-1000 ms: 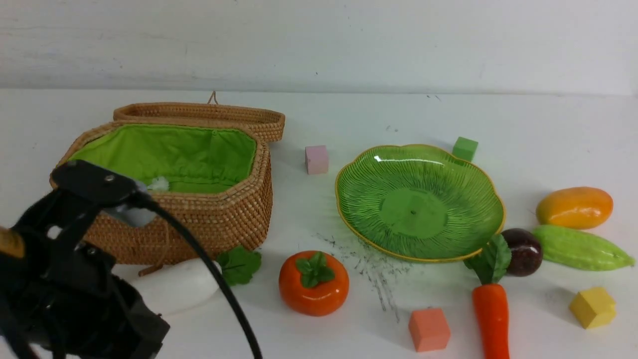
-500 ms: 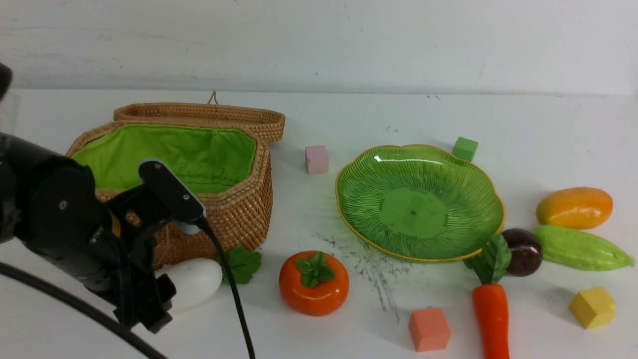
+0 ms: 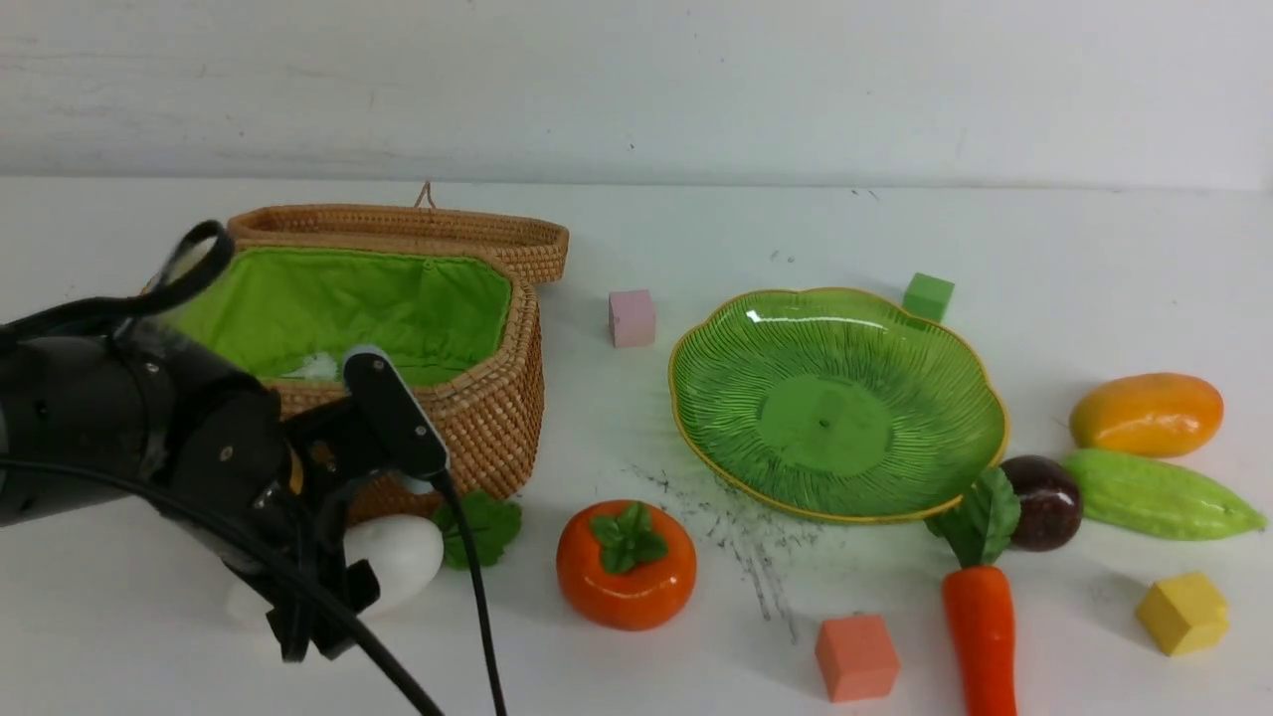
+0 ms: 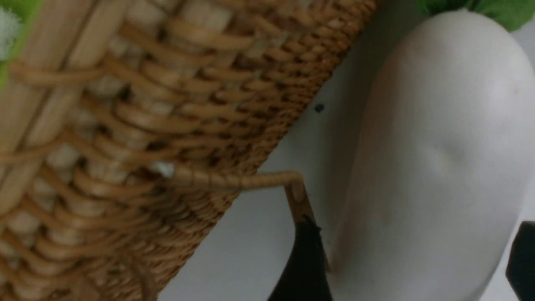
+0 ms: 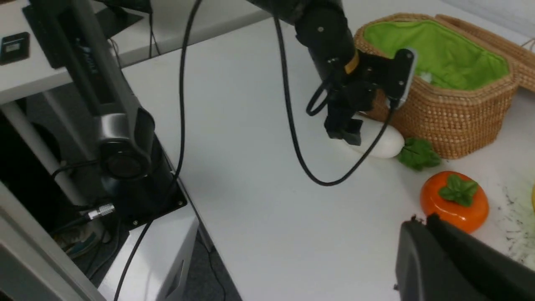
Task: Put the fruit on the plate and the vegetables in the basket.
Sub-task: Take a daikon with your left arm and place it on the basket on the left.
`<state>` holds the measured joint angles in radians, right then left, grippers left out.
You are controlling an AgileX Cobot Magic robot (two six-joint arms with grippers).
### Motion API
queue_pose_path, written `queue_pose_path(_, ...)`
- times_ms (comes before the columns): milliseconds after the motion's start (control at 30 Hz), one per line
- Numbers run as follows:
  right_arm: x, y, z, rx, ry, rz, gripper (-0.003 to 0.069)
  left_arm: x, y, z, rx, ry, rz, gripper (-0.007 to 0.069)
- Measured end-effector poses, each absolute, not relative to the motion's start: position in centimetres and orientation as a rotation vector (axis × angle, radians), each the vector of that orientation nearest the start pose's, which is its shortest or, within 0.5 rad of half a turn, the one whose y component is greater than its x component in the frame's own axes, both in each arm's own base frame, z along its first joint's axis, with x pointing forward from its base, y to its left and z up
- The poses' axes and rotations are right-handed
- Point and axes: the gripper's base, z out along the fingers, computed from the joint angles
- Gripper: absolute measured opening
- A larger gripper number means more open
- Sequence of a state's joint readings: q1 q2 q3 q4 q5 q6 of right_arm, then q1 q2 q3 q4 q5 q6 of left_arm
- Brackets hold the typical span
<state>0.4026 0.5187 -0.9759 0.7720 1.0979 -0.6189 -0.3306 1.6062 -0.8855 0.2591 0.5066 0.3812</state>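
White table (image 3: 696,229) surface: left gripper (image 3: 328,607), jaws spread astride the radish (image 3: 403,557) beside the basket (image 3: 467,428), should next close, lift, and deposit it inside.

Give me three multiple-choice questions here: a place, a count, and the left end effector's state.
1. The long white toy radish with green leaves lies: A inside the octagonal tan wicker basket; B on the white table in front of it; C behind it.
2. Small coloured foam cubes on the table: A two; B six; C four.
3. The left end effector is: A open, fingers astride the radish; B shut on it; C shut, empty.
1 B: it rests by the basket's front wall. 2 C: pink, green, salmon, yellow. 3 A: a black finger shows on each side.
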Motion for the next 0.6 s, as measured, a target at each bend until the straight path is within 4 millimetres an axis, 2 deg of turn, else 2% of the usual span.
queue_pose_path(133, 1.6, 6.9, 41.6, -1.002, 1.703, 0.793, 0.0015, 29.2, -8.9, 18.6, 1.200, 2.436, 0.250, 0.0586)
queue_pose_path(300, 1.6, 6.9, 41.6, -1.008, 1.705, 0.796, 0.0017, 29.4, -8.9, 16.9, 1.231, 2.497, 0.244, 0.0566)
queue_pose_path(500, 1.6, 6.9, 41.6, -1.008, 1.705, 0.796, 0.0016, 29.3, -8.8, 16.3, 1.243, 2.540, 0.241, 0.0463)
queue_pose_path(600, 1.6, 6.9, 41.6, -1.008, 1.705, 0.796, 0.0016, 29.2, -8.8, 16.3, 1.239, 2.550, 0.237, 0.0462)
